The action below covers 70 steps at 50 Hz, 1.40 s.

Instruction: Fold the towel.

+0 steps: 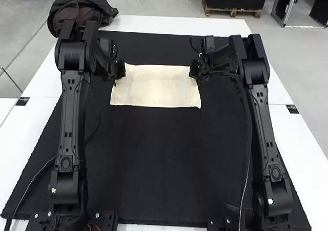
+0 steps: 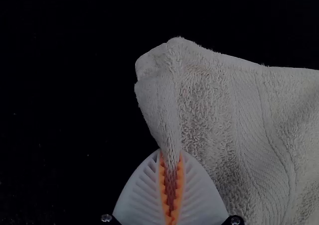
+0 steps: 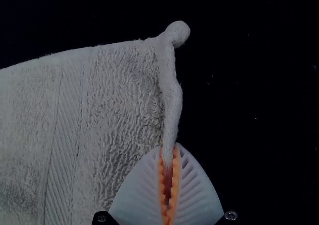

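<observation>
The cream towel point(image 1: 156, 86) lies as a wide rectangle toward the far part of the black mat, between the two grippers. At its far left corner is my left gripper point(image 1: 119, 71); at its far right corner is my right gripper point(image 1: 196, 71). In the left wrist view, the left gripper point(image 2: 171, 157) is shut on the towel's side edge point(image 2: 209, 95), a pinched fold running between the orange pads. The right wrist view has the right gripper point(image 3: 169, 155) shut on the opposite side edge of the towel point(image 3: 114, 95), just short of a curled corner.
A black mat point(image 1: 154, 164) covers much of the white table point(image 1: 302, 139). A dark bag point(image 1: 77, 5) sits at the far left edge, behind the left arm. Cables run beside both arms.
</observation>
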Each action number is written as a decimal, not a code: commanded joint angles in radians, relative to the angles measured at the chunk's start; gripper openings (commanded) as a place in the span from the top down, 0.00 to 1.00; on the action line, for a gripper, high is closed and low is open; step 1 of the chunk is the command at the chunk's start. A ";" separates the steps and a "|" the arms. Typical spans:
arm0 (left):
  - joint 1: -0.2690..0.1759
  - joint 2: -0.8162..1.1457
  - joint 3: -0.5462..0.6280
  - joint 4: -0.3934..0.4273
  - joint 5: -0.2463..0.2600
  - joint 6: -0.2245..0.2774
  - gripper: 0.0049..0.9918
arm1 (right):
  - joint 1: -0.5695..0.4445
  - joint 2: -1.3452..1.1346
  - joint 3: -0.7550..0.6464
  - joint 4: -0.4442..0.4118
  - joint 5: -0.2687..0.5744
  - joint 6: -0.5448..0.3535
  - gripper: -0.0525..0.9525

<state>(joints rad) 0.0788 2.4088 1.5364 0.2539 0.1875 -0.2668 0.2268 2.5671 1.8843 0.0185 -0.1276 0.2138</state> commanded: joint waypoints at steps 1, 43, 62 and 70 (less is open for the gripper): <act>0.012 -0.054 -0.021 0.008 0.003 0.017 0.98 | 0.014 -0.027 -0.062 -0.032 -0.072 -0.021 0.96; 0.003 -0.165 -0.140 0.031 0.006 0.049 0.98 | 0.014 -0.122 -0.151 0.026 -0.037 -0.025 0.96; -0.024 -0.226 -0.229 0.071 0.009 0.070 0.98 | 0.016 -0.182 -0.243 0.100 -0.004 -0.025 0.96; -0.024 -0.247 -0.263 0.084 0.010 0.075 0.98 | 0.014 -0.208 -0.277 0.124 -0.004 -0.025 0.96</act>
<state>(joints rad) 0.0570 2.2108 1.2934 0.3264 0.1883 -0.2066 0.2279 2.4245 1.6268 0.1291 -0.1425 0.1947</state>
